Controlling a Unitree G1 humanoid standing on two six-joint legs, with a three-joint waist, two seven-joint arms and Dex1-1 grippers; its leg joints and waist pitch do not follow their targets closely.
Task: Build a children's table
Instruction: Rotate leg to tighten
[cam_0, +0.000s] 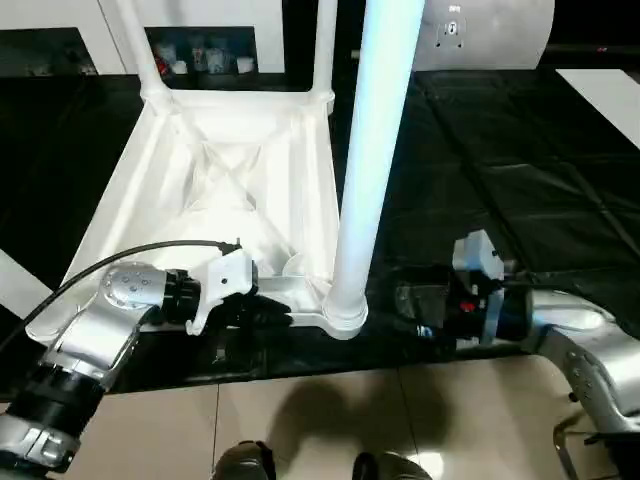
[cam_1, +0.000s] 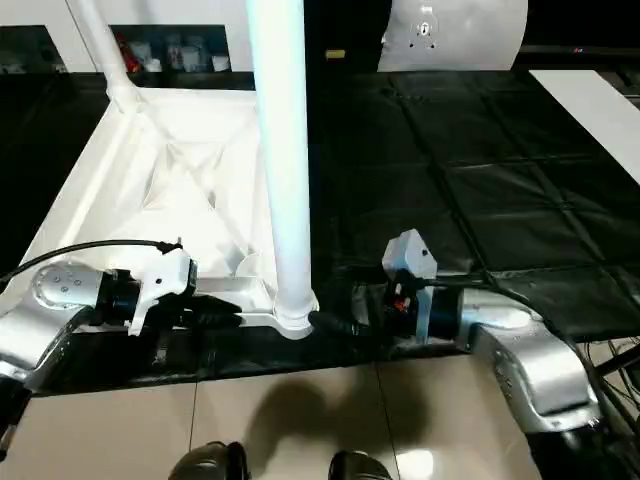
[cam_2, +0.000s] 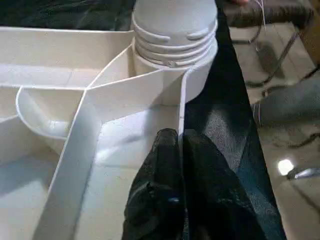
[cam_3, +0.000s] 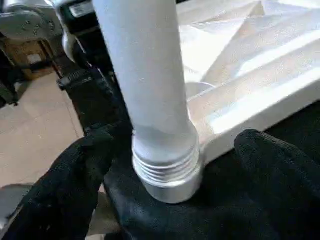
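On the black desk (cam_0: 520, 180), at its near edge, the table top (cam_0: 230, 170) lies upside down with its ribbed underside up, two legs rising from the far corner sockets and a third leg (cam_0: 375, 150) standing in the near right socket (cam_0: 343, 318). That near leg is the thing the next move turns on: its long axis runs straight up, and it stands between the two tools, the right tool (cam_3: 172, 165) just beside it on the open desk side, the left tool (cam_2: 181, 150) near it along the top's front rim. The right arm looks the better placed, I judge, since its tool stands wide with one finger on each side of the leg's threaded collar (cam_3: 167, 167), not yet closed on it. The left tool is pinched narrow on the thin upright wall of the front rim (cam_2: 181, 107), seemingly steadying the top. The top is white plastic, with diagonal ribs crossing at the centre and round sockets at the corners. The leg is a smooth pale tube, ending in a ridged collar at the socket; whether it is fully seated I cannot tell.
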